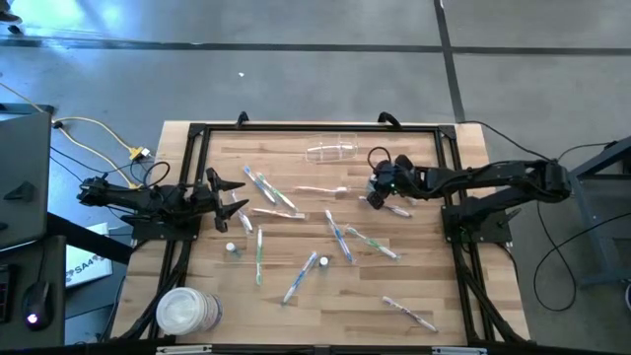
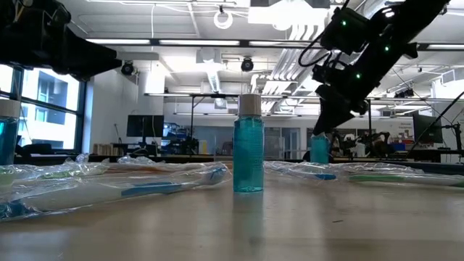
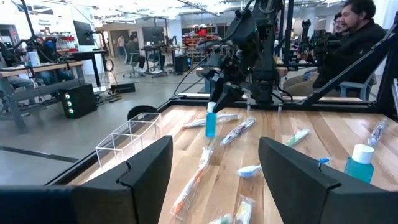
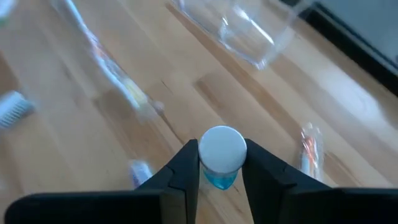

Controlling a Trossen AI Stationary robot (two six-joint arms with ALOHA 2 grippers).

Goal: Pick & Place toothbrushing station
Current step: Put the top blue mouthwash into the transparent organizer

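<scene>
From above, the right tool (image 1: pixel 378 193) is seen lowered near the clear cup (image 1: pixel 333 152), the left tool (image 1: pixel 233 197) waiting spread over the bench (image 1: pixel 296 316).

At bench level, a blue bottle (image 2: pixel 319 148) hangs beneath it.

The left wrist shows the bottle standing upright.

From the right wrist, the white cap (image 4: pixel 222 148) is pinched between both fingers, apparently for lifting.

A paper (image 1: pixel 87 264) perhaps reads "SAA"; nothing else legible.
</scene>
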